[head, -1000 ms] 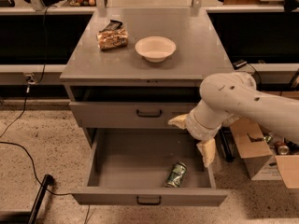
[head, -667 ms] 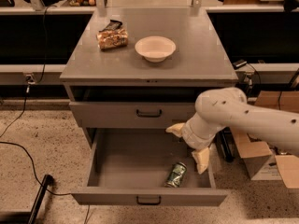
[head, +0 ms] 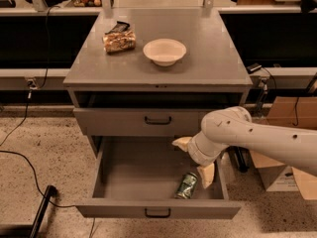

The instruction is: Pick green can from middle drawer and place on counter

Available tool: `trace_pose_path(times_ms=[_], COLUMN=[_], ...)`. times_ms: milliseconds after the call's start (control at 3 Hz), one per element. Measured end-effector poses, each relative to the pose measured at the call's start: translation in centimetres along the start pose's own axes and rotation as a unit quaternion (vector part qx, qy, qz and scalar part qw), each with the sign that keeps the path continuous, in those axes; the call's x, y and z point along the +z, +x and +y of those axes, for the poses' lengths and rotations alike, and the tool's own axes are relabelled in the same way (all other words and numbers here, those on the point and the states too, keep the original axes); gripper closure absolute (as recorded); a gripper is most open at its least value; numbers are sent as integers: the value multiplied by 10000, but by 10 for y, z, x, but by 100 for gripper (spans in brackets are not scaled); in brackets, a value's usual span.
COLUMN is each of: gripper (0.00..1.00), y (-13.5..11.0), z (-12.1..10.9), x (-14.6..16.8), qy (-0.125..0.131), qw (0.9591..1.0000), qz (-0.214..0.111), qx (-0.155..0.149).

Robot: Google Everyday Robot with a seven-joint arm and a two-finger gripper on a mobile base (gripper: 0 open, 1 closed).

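Observation:
The green can lies on its side in the front right corner of the open middle drawer, the grey cabinet's lowest tray. My gripper hangs over the drawer's right side, just above and behind the can. Its two pale fingers are spread wide, one pointing left and one pointing down beside the can. It holds nothing. The white arm reaches in from the right. The counter is the grey cabinet top above.
On the counter stand a white bowl and a snack bag. A closed drawer front sits above the open drawer. Cardboard boxes stand at the right; a black cable runs over the floor at the left.
The arm and gripper have moved left and lower, into the open drawer and closer to the green can. The can has not moved.

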State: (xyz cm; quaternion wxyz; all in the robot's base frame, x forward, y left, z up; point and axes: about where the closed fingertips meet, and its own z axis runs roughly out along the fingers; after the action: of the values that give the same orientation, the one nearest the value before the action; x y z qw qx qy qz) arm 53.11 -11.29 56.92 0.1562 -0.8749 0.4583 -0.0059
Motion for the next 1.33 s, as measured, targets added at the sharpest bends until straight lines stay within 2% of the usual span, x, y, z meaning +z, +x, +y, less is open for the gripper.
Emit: trace_pose_path(times_ms=[333,667,1000,1333], gripper=[0,0,0,0], y=[5,35,66,77], z=[1,7,14,23], x=[12,39,60,88], qy=[-157,-458,-529,-569], qw=[9997,9962,9899,9859], qz=[143,439,615,521], qx=[-78,-603,-1161,-1484])
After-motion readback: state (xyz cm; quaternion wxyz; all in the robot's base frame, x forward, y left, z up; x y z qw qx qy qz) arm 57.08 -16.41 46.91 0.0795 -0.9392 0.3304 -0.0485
